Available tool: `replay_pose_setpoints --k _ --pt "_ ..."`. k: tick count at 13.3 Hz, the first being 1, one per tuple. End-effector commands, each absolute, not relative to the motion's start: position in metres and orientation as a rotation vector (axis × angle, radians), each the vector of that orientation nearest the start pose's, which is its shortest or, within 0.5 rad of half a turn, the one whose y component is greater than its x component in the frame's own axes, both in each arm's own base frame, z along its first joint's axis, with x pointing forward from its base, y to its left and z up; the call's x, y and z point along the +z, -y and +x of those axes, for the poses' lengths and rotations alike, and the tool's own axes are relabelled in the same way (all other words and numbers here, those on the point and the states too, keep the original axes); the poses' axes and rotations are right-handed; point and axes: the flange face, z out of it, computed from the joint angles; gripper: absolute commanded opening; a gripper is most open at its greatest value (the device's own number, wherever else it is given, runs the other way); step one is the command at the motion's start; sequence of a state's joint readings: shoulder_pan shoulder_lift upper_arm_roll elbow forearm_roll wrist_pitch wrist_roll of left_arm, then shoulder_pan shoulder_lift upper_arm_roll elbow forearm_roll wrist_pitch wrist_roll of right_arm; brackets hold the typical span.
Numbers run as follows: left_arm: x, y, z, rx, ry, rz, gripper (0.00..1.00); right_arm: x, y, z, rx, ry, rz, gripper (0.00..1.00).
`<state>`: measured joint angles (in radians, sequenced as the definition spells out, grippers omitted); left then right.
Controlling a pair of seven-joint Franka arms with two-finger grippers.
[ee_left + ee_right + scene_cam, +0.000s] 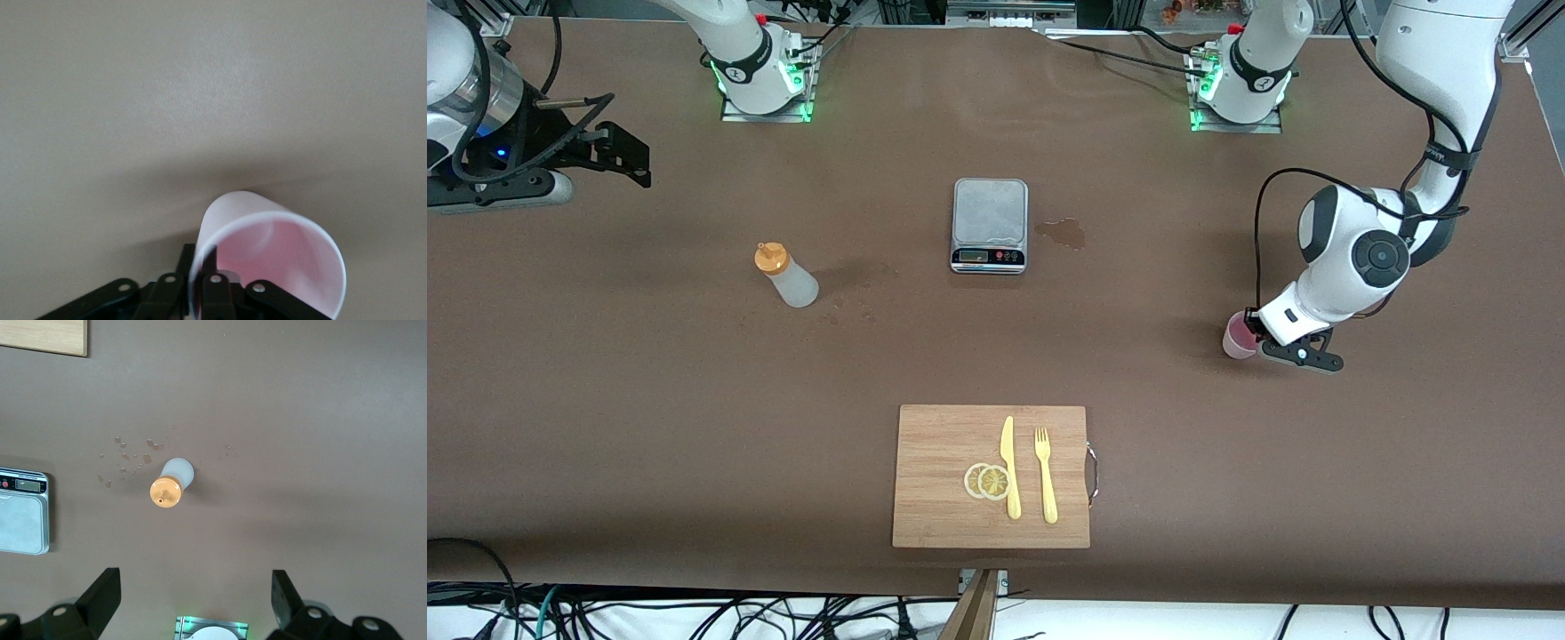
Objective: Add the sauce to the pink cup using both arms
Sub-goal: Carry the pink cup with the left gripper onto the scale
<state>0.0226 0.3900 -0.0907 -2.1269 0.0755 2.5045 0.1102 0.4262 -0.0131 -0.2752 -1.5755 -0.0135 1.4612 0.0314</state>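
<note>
The brown table [649, 427] carries a sauce bottle [786, 276] at centre-left of the frame, upright, with drops [845, 311] just beside it. A scale [990, 225] sits at upper centre, a wet stain [1062, 233] next to it. A board [943, 498] lies at lower centre. The cup [1238, 338] is at mid-right.

A matt brown table [605, 400], a grained wooden board [943, 462], a smooth pink plastic cup [1238, 338] and a brushed-metal scale [990, 212] are seen.
</note>
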Motion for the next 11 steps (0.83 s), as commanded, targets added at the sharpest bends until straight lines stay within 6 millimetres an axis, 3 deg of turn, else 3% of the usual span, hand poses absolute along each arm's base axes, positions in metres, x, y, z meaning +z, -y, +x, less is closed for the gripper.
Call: replay_pose_setpoints --k 1,3,5,8,11 --pt "0.246 0.042 0.583 0.037 -0.398 -3.096 0.00 0.625 -0.077 0.531 0.161 0.168 -3.148 1.00" --pt "0.275 0.059 0.591 0.112 -0.418 -3.099 0.00 0.625 -0.078 0.531 0.161 0.173 -3.148 1.00" --pt "0.304 0.104 0.589 0.244 -0.390 -3.102 0.00 0.626 -0.079 0.532 0.147 0.176 -3.148 1.00" --pt "0.332 0.203 0.561 0.314 -0.248 -3.123 0.00 0.627 -0.083 0.532 0.142 0.185 -3.148 1.00" --pt "0.339 0.297 0.520 0.413 -0.039 -3.229 0.00 0.627 -0.081 0.532 0.145 0.190 -3.147 1.00"
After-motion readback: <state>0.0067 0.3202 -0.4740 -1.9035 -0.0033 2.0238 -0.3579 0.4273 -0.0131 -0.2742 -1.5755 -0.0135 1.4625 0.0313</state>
